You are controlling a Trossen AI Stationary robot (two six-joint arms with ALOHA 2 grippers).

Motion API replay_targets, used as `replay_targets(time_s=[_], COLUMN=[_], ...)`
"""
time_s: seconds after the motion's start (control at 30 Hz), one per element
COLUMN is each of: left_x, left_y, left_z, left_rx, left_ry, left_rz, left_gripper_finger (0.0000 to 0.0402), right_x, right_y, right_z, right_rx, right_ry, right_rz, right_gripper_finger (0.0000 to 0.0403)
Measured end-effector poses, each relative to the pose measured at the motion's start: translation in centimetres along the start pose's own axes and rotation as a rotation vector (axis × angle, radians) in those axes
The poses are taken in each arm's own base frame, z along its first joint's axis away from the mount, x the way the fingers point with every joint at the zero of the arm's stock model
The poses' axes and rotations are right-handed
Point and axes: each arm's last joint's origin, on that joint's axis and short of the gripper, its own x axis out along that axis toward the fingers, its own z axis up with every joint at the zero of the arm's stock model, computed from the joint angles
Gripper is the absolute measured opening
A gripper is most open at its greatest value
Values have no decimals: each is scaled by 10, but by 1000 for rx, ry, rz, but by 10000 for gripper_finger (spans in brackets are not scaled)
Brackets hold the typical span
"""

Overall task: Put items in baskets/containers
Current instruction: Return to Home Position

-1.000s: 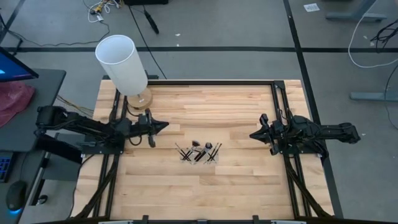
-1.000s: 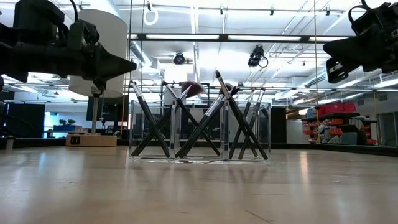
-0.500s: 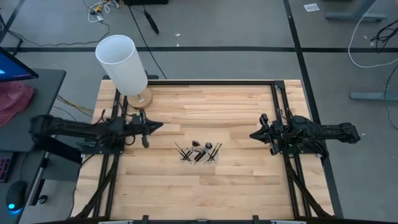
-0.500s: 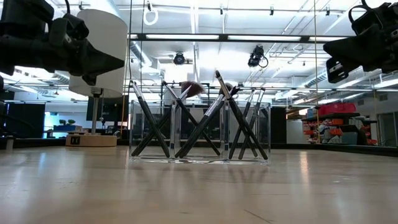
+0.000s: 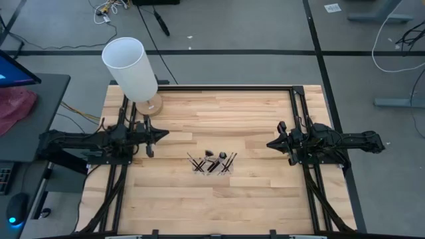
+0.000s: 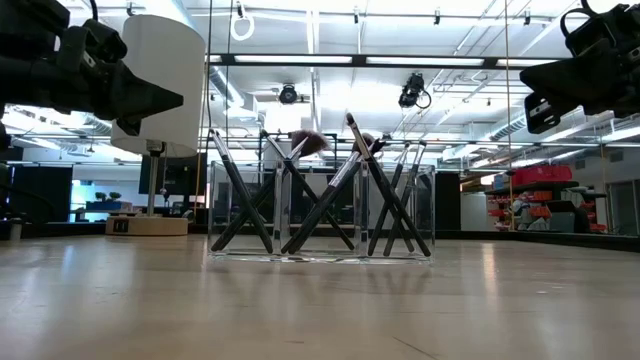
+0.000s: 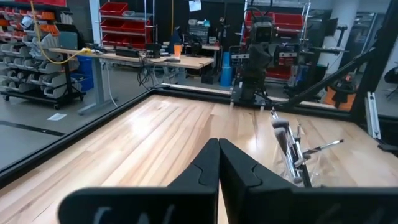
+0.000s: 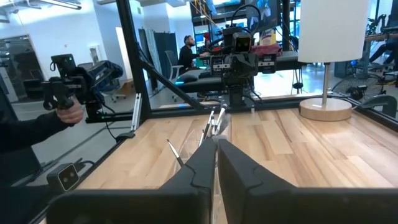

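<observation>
The thin black makeup brushes (image 5: pixel 211 161) stand crossed and leaning inside the small clear plastic holder (image 6: pixel 320 257), bristle tips up, one of them a fluffy pale-brown head. The holder sits on the light wooden table (image 5: pixel 232 113) near its middle, between my two arms. My left gripper (image 5: pixel 165 133) hangs above the table on the left side, pointing toward the middle and well apart from the holder. Its two dark fingers (image 7: pixel 205 169) are pressed together with nothing between them. Near it, toward the far left corner, a tall white cylinder (image 5: pixel 131 66) rises from a round wooden base (image 5: pixel 151 106). My right gripper (image 5: pixel 269 144) hangs over the right side, also raised off the wood, clamped on nothing, and well apart from the holder.
</observation>
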Motion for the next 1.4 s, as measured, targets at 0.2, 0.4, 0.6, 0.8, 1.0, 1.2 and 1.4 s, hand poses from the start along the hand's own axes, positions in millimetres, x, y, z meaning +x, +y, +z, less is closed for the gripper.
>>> replay_targets(time_s=[0.2, 0.4, 0.6, 0.8, 1.0, 1.2, 1.4], left_x=[-6, -13, -14, -13, -13, -13, -13], left_y=[3, 3, 3, 2, -1, -1, -1], left_z=[-5, 0, 1, -2, -4, -4, -5], left_rx=[27, 28, 89, 41, 53, 79, 91], left_ry=[42, -22, -33, 10, 33, 31, 45], left_rz=[64, 12, -9, -90, -189, -173, -179], left_gripper_finger=[2, 3, 4, 3, 5, 5, 5], right_x=[0, 0, 0, 0, 0, 0, 0], right_y=[0, 0, 0, 0, 0, 0, 0], right_z=[0, 0, 0, 0, 0, 0, 0], right_rx=[0, 0, 0, 0, 0, 0, 0], right_ry=[0, 0, 0, 0, 0, 0, 0], right_rz=[0, 0, 0, 0, 0, 0, 0], right_gripper_finger=[25, 25, 25, 25, 25, 25, 25])
